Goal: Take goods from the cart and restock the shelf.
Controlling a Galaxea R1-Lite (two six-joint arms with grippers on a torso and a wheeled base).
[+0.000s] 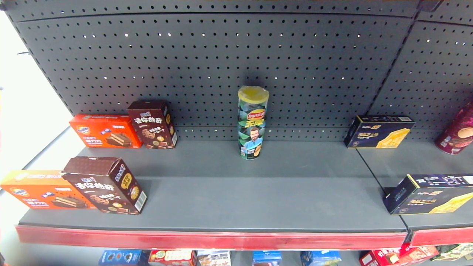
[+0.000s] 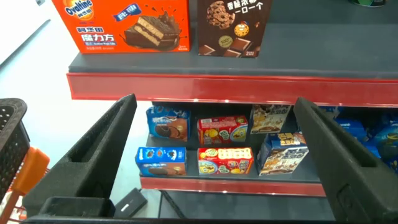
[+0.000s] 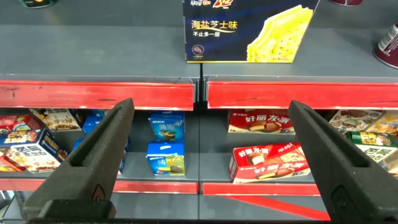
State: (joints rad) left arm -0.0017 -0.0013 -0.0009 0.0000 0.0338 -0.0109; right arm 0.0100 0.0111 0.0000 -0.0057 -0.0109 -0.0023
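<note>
Left end effector [image 2: 214,102] is hovering level before the red front edge of the shelf [image 1: 221,199], fingers spread wide and gripping nothing. Right end effector [image 3: 211,104] is hanging likewise, released and empty, facing a dark blue box [image 3: 249,31]. A chip can [image 1: 253,122] is standing upright mid-shelf.
</note>
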